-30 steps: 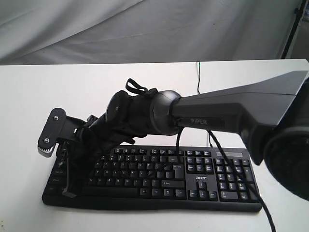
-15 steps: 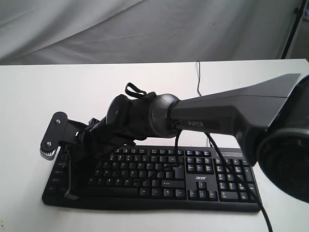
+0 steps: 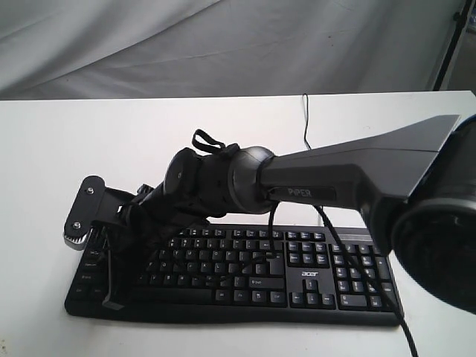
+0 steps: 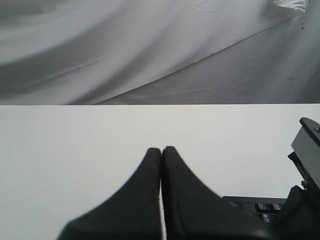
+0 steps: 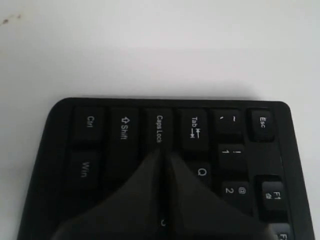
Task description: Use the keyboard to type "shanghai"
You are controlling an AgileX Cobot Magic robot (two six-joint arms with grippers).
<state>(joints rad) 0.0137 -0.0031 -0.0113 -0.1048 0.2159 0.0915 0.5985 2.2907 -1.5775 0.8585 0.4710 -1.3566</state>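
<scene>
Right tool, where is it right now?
The right tool is over the keyboard's left end, on the left of the exterior view. Its wrist view shows the tips together by Caps Lock and Q.

Wide black keyboard (image 3: 297, 271), white legends, flat on white table, cable trailing back

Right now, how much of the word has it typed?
Nothing shows which letters are already typed. In hand: the right gripper, shut, points at the keyboard, near its Caps Lock key. The left gripper, shut, is over the table. What remains is unclear.
</scene>
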